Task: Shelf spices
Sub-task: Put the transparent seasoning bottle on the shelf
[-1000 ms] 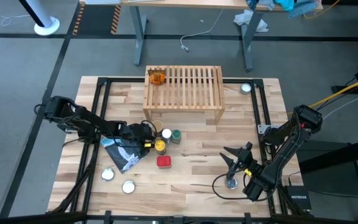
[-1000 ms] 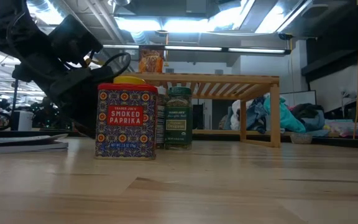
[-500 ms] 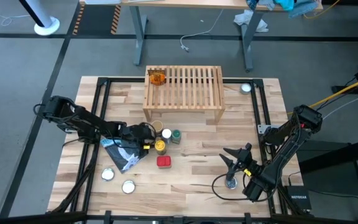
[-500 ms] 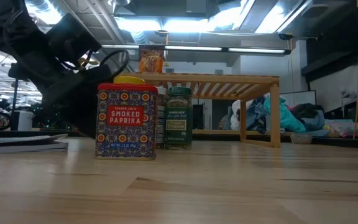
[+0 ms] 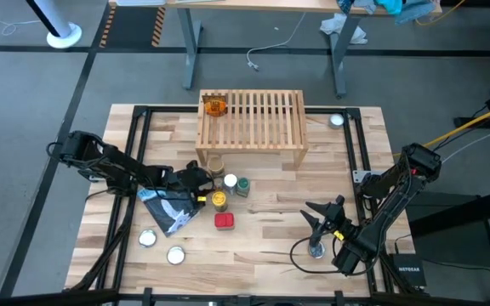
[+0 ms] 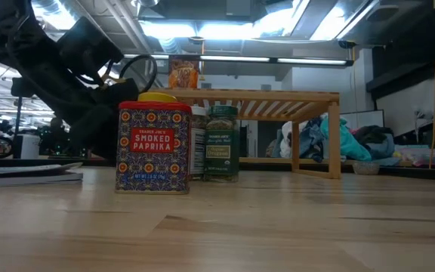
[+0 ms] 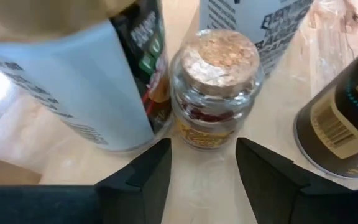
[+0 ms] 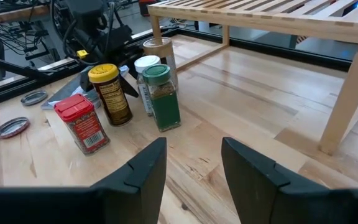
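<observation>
Now, left gripper [image 7: 204,163]: fingers parted just short of the small cork-stoppered jar [image 7: 214,87], not pinching it; seemingly lined up for a grasp.
Spices: cluster just near the shelf [image 5: 252,119] — tan-lid jar [image 5: 216,163], white-lid jar [image 5: 230,181], green-lid jar [image 5: 242,186], yellow-lid jar [image 5: 219,199], red tin [image 5: 225,221] nearest.
Shelf: far centre; an orange packet [image 5: 215,106] already sits on its left end.
Right gripper [image 8: 191,163]: empty, fingers apart, parked near right.

I see the shelf [image 5: 252,119] standing with an orange packet [image 5: 216,106] upright on its top corner; below its front edge, the spice jars [image 5: 229,188] and red tin [image 5: 224,221] cluster upright.
</observation>
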### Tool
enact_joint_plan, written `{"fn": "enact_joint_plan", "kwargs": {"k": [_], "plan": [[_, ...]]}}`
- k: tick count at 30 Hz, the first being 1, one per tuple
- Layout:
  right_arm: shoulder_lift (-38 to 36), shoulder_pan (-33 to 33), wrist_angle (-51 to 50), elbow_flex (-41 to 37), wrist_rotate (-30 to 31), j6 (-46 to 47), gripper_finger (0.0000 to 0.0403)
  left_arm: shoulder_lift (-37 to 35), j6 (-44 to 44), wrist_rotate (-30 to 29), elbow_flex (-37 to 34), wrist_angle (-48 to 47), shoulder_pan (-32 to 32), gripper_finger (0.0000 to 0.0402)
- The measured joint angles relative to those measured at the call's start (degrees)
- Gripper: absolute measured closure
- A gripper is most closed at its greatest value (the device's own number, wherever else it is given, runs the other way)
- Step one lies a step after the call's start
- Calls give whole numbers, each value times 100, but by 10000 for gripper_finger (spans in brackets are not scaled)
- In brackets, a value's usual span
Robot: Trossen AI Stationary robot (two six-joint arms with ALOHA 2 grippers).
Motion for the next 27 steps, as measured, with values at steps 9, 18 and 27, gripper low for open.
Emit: {"fn": "enact_joint_plan", "kwargs": {"k": [9, 18, 27], "plan": [[0, 0, -27, 0, -2, 14, 242, 0, -279, 14, 2, 5, -326, 256], [0, 0, -127, 0, -114, -14, 242, 0, -302, -187, 2, -9, -388, 268], [0, 0, 46, 0, -771, -28, 242, -2, -326, -187, 4, -8, -390, 270]]}}
